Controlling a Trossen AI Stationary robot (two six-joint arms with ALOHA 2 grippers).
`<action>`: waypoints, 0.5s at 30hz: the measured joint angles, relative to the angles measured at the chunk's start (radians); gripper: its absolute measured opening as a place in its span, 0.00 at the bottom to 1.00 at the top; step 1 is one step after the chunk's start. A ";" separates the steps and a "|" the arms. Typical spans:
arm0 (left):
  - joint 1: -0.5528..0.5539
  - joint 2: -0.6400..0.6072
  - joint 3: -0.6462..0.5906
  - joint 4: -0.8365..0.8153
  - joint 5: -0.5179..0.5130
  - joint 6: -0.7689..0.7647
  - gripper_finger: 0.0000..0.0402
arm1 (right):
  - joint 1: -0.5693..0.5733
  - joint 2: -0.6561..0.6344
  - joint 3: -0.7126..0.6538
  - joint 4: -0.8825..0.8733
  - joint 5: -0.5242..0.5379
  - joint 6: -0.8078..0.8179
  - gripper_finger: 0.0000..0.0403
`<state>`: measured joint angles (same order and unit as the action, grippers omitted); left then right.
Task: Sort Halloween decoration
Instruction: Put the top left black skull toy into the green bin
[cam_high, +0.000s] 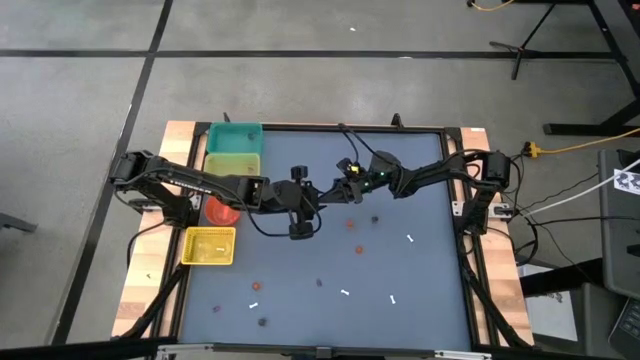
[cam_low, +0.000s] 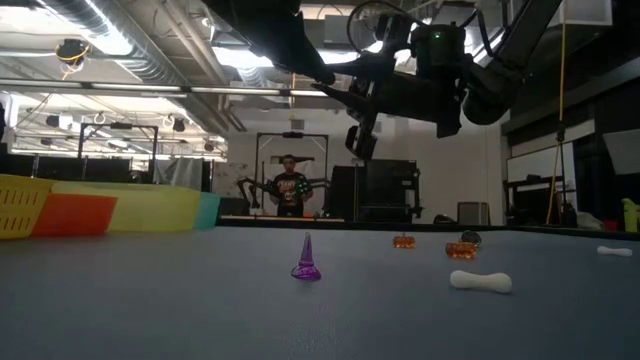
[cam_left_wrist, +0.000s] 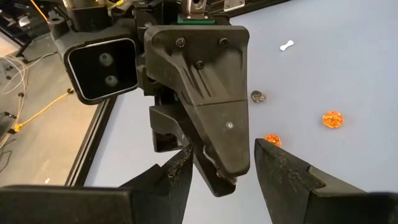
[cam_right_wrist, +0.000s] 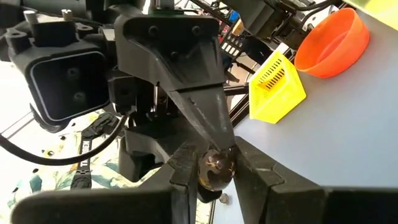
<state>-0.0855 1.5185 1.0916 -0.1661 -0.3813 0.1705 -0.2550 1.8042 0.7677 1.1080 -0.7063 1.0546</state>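
Teal bin (cam_high: 235, 135), yellow basket (cam_high: 210, 246), orange bowl (cam_right_wrist: 329, 43); person (cam_low: 289, 186) beyond table.

A: Where is free room around the yellow basket (cam_high: 210, 246)?

B: Right of it the mat (cam_high: 430, 280) lies open; only small trinkets (cam_high: 345, 293) are scattered there.

A: And what blocks?

B: Up-right of the basket, the left gripper (cam_high: 318, 197) and right gripper (cam_high: 333, 193) meet tip to tip. The orange bowl (cam_high: 221, 210) sits just above the basket.
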 joint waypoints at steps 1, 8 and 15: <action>0.000 0.000 0.000 0.000 0.000 0.002 0.39 | 0.000 0.000 0.000 0.002 0.000 0.000 0.18; 0.000 0.000 0.000 0.016 0.000 0.054 0.39 | 0.000 0.000 0.000 0.048 -0.007 0.000 0.18; 0.000 0.000 0.000 0.055 0.002 0.094 0.36 | 0.000 0.000 0.000 0.050 -0.011 -0.001 0.18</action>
<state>-0.0856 1.5185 1.0912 -0.1115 -0.3794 0.2648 -0.2546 1.8042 0.7677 1.1584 -0.7170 1.0538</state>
